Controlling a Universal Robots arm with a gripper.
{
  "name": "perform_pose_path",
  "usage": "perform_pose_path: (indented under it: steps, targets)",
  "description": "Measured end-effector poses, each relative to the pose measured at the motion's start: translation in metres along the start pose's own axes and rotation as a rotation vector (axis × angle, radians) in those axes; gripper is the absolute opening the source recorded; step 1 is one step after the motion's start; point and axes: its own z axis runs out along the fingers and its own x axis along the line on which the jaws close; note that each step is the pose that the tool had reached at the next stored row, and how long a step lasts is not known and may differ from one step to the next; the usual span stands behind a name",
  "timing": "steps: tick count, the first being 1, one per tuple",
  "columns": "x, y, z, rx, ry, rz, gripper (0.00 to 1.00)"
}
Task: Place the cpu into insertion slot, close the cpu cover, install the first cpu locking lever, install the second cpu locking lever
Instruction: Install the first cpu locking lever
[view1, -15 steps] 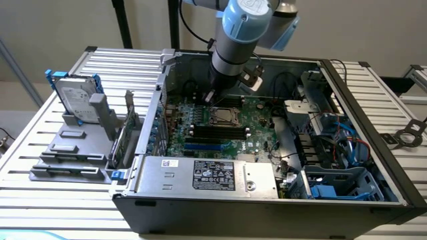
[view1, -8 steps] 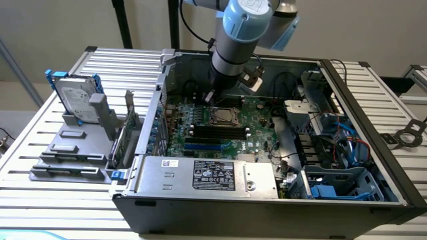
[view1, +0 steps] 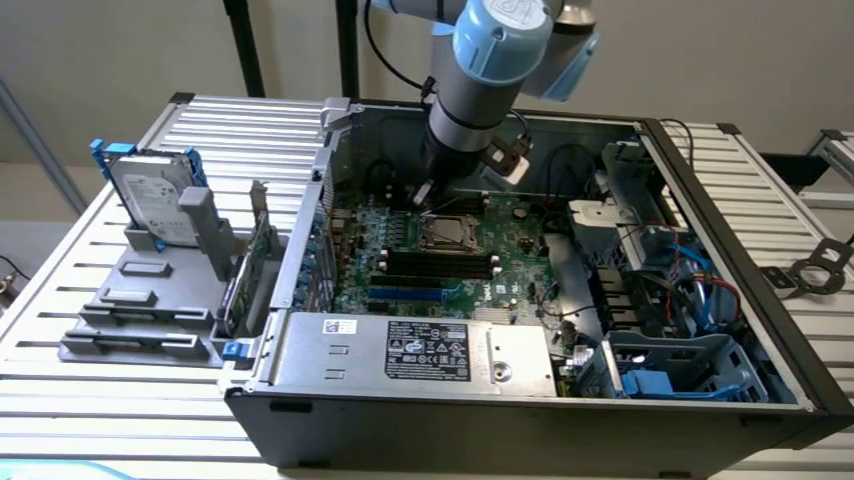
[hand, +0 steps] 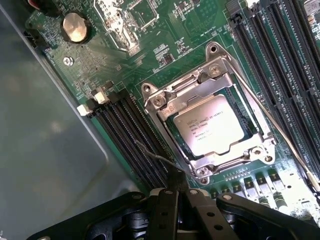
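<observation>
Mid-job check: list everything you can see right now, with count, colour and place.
cpu: one, silver, seated in the socket
cpu cover: one, silvery, closed around the chip
motherboard: one, green, inside the case
computer case: one, black, on the slatted table
memory slots: several, black, beside the socket
coin battery: one, silver, on the board
power supply: one, grey, case front
hard drive: one, silver, in the grey rack
arm: one, grey-blue, above the socket
gripper: black, near the socket

Grey arm (view1: 470, 95), light-blue joint caps, black end effector (hand: 175, 210)
</observation>
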Motion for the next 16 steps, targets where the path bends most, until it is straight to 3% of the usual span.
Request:
perform_pose_path:
  steps: [8,16]
  targets:
    - [0.003,0.0068,0.0019,-0.0010,-0.0053,0.007,0.11]
    - [0.005,0.0128,0.0053,-0.0058,-0.0127,0.014,0.11]
